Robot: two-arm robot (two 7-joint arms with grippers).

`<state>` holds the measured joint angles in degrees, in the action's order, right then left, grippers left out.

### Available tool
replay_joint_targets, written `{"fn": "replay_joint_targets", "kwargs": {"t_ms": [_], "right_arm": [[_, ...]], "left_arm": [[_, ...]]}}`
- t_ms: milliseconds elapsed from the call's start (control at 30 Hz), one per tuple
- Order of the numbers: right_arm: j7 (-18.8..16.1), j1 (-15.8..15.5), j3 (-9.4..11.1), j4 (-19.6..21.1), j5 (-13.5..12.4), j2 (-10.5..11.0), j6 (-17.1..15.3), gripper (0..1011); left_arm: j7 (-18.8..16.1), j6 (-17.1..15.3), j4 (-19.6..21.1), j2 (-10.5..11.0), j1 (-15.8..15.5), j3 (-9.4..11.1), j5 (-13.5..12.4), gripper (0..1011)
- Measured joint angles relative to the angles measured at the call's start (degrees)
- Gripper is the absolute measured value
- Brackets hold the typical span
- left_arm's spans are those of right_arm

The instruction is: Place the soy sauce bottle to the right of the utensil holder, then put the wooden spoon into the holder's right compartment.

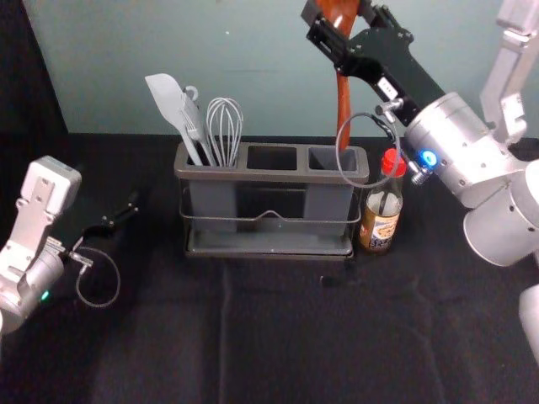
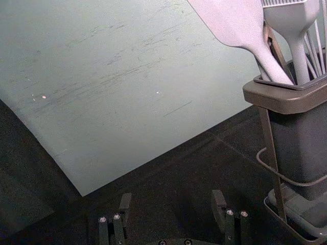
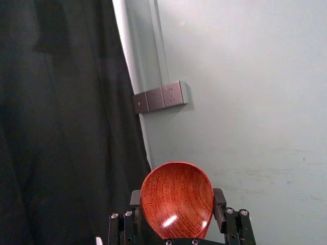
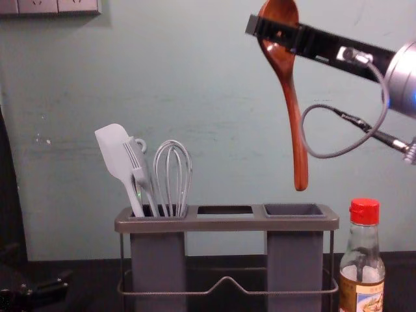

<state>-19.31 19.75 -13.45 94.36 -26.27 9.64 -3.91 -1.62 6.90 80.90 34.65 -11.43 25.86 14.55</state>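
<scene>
1. Pale wall (image 4: pixel 214 84) at the back, dark cloth (image 1: pixel 286 345) over the work area, and the holder (image 1: pixel 271 175) stands upright on it.
2. Bottle (image 1: pixel 381 215) check: upright, red cap on, just beside the holder at its 3 o'clock. That half of the job looks done.
3. So it's spoon (image 4: pixel 286 71) time! It hangs in the air over the holder's right compartment (image 4: pixel 294 210), bowl up, handle pointing between 5 and 6 o'clock in the chest view, its end clear of the rim.
4. The right gripper (image 3: pixel 177 200) has it: fingers closed in on opposite sides of the bowl, parted only by the bowl's width.
5. Over at the holder's 9 o'clock, the left gripper (image 2: pixel 171 201) waits idle, fingers wide apart, nothing between them.
6. Next call, as I judge it: line the handle end up with the opening, ease down toward 6 o'clock, and let go once the handle is well inside.
7. Watch that lean; a slightly off-centre drop could catch the handle on the rim.
</scene>
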Motion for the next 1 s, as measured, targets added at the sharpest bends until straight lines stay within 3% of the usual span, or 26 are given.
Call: {"fn": "replay_joint_targets", "kwargs": {"t_ms": [400, 1000], "right_arm": [[0.59, 2.74, -2.29, -5.34, -0.76, 0.06, 1.97, 838], [2.12, 0.23, -4.17, -5.97, -1.72, 1.3, 4.48, 837]], "left_arm": [[0.0, 0.0, 0.0, 0.0, 0.0, 0.0, 0.0, 1000], [0.0, 0.0, 0.0, 0.0, 0.0, 0.0, 0.0, 1000]]}}
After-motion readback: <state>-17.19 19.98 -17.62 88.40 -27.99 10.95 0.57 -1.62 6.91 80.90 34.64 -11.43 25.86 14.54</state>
